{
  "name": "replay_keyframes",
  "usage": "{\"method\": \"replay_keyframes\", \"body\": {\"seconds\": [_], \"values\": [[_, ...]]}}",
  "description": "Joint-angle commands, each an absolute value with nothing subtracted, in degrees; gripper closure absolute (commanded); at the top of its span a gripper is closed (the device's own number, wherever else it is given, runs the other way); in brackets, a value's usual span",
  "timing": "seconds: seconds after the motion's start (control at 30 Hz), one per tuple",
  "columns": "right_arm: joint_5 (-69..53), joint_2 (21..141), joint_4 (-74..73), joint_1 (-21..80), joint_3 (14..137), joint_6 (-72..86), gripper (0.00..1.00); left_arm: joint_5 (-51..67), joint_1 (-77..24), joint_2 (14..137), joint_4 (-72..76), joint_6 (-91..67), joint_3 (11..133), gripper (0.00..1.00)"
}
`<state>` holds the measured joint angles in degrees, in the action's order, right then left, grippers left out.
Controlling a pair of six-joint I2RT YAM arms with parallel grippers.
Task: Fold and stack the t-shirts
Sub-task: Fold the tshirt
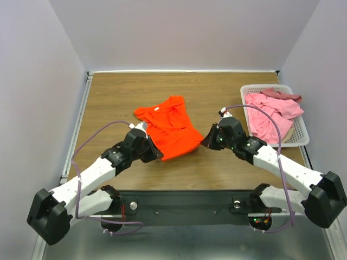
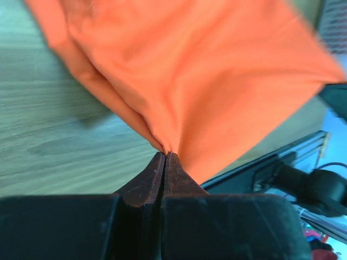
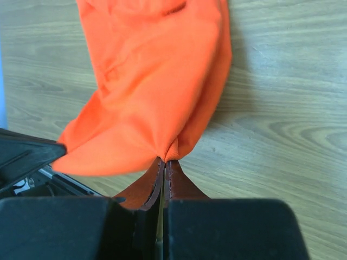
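Orange-red t-shirt [image 1: 171, 127] lay rumpled on the wooden table [image 1: 108, 97], spread out ahead of both sets of fingers and stretched between them. The left gripper [image 2: 164, 155] had its dark fingers closed flat against each other, with a pinch of the shirt's near left edge caught at their tips. From that pinch the cloth fanned out forward and to the right in soft folds. The right gripper [image 3: 164, 161] was closed just as tightly on the shirt's near right edge, no gap showing between its fingers. The fabric ran straight ahead of them and bulged to their left. In the overhead view the two grippers sat at opposite near corners of the shirt, well apart, while its collar end lay farthest from the fingers.

Beyond the right gripper's fingers and off to their right stood a white slatted basket [image 1: 301, 138], well apart from them. A light pink t-shirt [image 1: 269, 116] was heaped inside it, with a dusty rose t-shirt [image 1: 283, 96] bunched at its far end.
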<state>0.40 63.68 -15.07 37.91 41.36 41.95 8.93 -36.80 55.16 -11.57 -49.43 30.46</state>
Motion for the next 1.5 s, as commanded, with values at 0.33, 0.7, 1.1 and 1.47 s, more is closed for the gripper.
{"method": "replay_keyframes", "body": {"seconds": [0.33,0.7,1.1,1.47], "values": [[8.3,80.8,-16.6,37.5,70.1,32.7,1.0,0.4,-32.4,64.9,-20.3,-45.5,50.2,1.0],[8.6,95.1,-16.7,35.3,86.6,28.8,0.99,5.6,-19.0,69.7,-18.9,-39.8,53.4,1.0],[5.7,111.0,-16.8,31.0,99.9,27.3,1.0,7.6,-11.1,84.4,-17.1,-36.5,62.8,1.0],[0.8,125.8,-16.9,26.5,109.9,28.7,0.92,10.5,-8.4,101.9,-16.0,-33.6,76.7,0.76]]}}
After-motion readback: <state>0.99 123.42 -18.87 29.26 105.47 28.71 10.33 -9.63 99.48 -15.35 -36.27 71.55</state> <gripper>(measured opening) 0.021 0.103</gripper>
